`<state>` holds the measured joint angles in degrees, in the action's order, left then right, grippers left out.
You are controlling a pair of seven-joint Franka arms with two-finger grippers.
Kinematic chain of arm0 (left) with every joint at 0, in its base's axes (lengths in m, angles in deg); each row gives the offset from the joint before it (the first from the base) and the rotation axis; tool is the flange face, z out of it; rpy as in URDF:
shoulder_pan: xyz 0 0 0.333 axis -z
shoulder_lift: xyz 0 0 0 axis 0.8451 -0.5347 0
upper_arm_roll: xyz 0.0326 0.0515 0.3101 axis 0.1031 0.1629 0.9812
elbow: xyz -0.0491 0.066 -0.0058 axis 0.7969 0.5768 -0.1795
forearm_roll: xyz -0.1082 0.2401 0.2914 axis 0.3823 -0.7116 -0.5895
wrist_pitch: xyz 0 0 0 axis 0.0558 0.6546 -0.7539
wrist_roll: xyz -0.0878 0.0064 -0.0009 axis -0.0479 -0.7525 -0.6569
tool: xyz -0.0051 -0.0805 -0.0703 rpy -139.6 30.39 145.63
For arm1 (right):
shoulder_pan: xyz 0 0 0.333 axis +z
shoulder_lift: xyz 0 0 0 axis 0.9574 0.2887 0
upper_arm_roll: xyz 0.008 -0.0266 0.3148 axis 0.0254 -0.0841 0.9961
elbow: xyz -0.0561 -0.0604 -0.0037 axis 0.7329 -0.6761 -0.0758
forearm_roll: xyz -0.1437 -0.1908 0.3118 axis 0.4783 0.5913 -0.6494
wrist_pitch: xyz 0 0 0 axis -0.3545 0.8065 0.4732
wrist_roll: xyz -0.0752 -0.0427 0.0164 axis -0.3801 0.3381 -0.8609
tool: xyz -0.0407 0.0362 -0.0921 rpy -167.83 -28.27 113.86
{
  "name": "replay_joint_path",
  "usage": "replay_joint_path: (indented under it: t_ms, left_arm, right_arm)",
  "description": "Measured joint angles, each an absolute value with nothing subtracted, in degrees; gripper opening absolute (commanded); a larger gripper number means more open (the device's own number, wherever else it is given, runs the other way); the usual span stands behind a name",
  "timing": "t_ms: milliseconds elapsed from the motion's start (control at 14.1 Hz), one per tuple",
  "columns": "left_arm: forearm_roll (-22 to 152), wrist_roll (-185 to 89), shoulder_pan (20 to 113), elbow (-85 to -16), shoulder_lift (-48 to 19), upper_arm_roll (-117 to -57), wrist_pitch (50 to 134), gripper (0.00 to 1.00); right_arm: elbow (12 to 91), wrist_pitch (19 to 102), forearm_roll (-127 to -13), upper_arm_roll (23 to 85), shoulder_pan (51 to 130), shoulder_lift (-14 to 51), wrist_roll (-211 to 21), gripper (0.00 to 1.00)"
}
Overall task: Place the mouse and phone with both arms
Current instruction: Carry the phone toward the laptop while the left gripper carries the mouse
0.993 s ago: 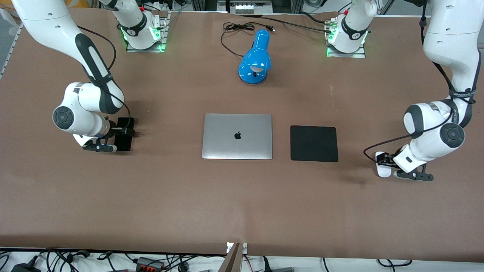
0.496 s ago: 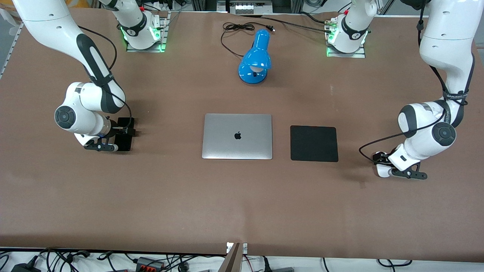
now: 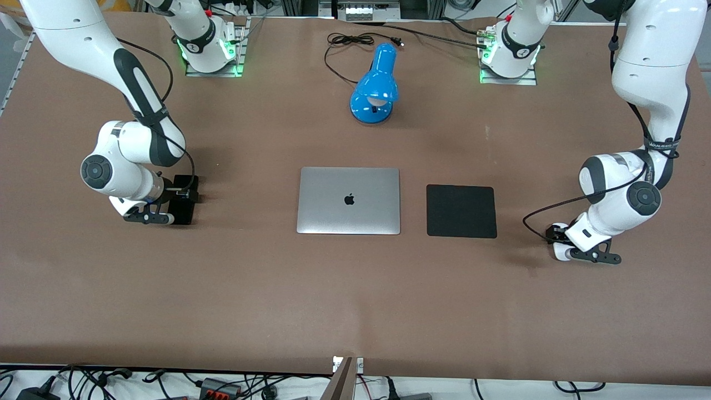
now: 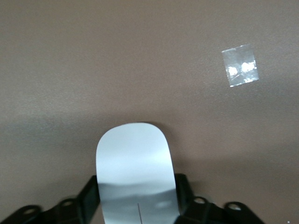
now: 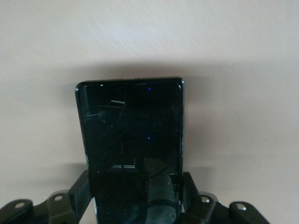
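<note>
My left gripper (image 3: 559,243) is closing on the white mouse (image 3: 559,253), which still sits on the table at the left arm's end, beside the black pad (image 3: 461,211). In the left wrist view the mouse (image 4: 134,163) sits between the black fingers (image 4: 88,196). My right gripper (image 3: 179,195) is shut on the black phone (image 3: 181,212), low over the table at the right arm's end. In the right wrist view the phone (image 5: 131,126) shows face up between the fingers (image 5: 189,189).
A closed silver laptop (image 3: 349,200) lies mid-table, with the square black pad beside it toward the left arm's end. A blue desk lamp (image 3: 375,86) and its black cable (image 3: 350,41) lie farther from the front camera. A shiny tape patch (image 4: 239,65) is on the table.
The left arm has come down to the mouse and its gripper has begun to close. The right arm has shifted very slightly toward the laptop with the phone.
</note>
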<state>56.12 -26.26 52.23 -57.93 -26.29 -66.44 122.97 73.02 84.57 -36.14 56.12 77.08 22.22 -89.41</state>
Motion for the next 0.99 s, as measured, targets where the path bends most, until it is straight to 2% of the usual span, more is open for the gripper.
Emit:
replay_joint_path:
  t_ms: [284,567,709,993]
  left_arm:
    - [56.12,-26.25,52.23,-57.83,-26.24,-66.52,123.25,0.36]
    - [56.12,-26.25,52.29,-55.98,-24.39,-66.61,122.02,0.37]
    - [56.12,-26.25,52.67,-52.72,-22.17,-66.77,116.34,0.37]
    - [56.12,-26.3,56.88,-43.05,-19.49,-67.16,99.74,0.37]
  right_arm:
    - [65.6,77.71,-36.31,56.52,86.05,22.27,-78.46,0.42]
    - [63.51,77.23,-36.77,56.64,94.09,24.37,-71.75,0.43]
    - [62.5,78.46,-38.73,56.63,95.8,26.78,-70.65,0.43]
    - [59.25,79.85,-39.71,56.61,97.26,30.61,-69.95,0.43]
